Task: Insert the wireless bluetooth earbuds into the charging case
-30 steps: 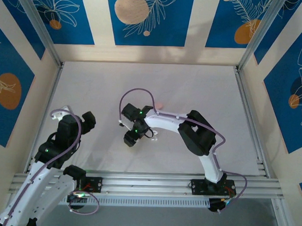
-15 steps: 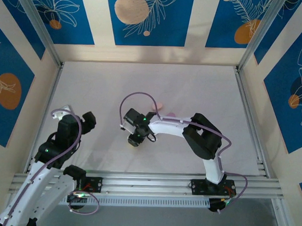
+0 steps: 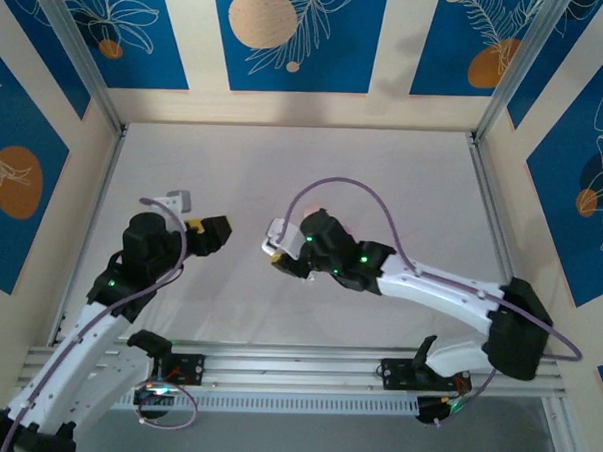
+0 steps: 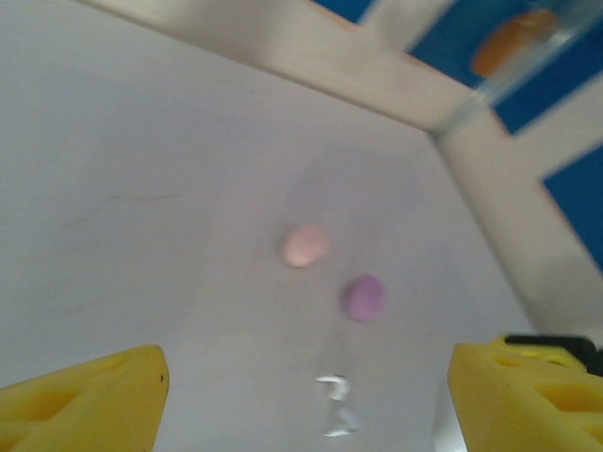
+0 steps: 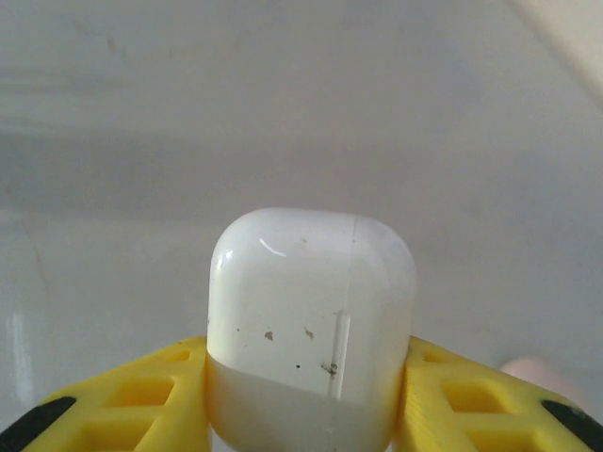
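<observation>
At the near edge of the worktop point(image 3: 384, 180) stand the two arm bases. From there the left arm reaches up along the left side. The left pincer point(image 3: 213, 232) hangs over the left half of the worktop, about midway between the near and far edges. In its wrist view the left pincer point(image 4: 306, 369) is wide open: the yellow fingers point(image 4: 89, 400) stand far apart with nothing but bare worktop between them.

The right arm stretches from the near right corner toward the middle. The right pincer point(image 3: 279, 243) sits close to the worktop's centre, just right of the left one and apart from it. It is clamped on the white charging case point(image 3: 277, 229). The right wrist view shows the white charging case point(image 5: 311, 311) squeezed between the two yellow fingers point(image 5: 122, 400), its rounded end sticking out past the tips and its lid shut. It is lifted off the worktop.

Farther out, seen from the left wrist toward the far right corner, lie two tiny white buds point(image 4: 334, 403), blurred and close together. Beyond them is a purple case point(image 4: 364, 298), then a pink case point(image 4: 304, 245) just beside it, both lying on the bare worktop.
</observation>
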`<action>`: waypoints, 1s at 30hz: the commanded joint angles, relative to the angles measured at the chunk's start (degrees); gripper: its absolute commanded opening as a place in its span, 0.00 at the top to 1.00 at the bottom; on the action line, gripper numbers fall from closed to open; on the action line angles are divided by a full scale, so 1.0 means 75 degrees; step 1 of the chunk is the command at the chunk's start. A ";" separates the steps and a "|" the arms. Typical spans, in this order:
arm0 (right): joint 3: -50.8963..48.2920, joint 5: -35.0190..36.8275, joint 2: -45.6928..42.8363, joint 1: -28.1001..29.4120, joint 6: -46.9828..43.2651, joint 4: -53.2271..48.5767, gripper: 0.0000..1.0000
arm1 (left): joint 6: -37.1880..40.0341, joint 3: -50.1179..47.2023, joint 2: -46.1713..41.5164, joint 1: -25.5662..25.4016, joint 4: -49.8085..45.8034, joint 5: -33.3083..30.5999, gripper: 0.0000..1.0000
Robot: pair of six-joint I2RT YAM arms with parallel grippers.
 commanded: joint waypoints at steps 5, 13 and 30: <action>-0.0087 0.0338 -0.0686 -0.0108 -0.1522 0.0559 0.61 | 0.0749 0.0424 0.0746 -0.0751 0.1254 0.2593 0.22; 0.0139 0.0341 -0.0788 -0.0085 -0.1875 0.0480 0.61 | 0.1447 0.0894 0.1497 -0.1665 0.0719 0.2158 0.28; 0.0147 -0.0144 -0.0869 -0.0059 -0.2059 0.0650 0.61 | 0.1605 0.1075 0.2101 -0.2011 0.0698 0.2011 0.57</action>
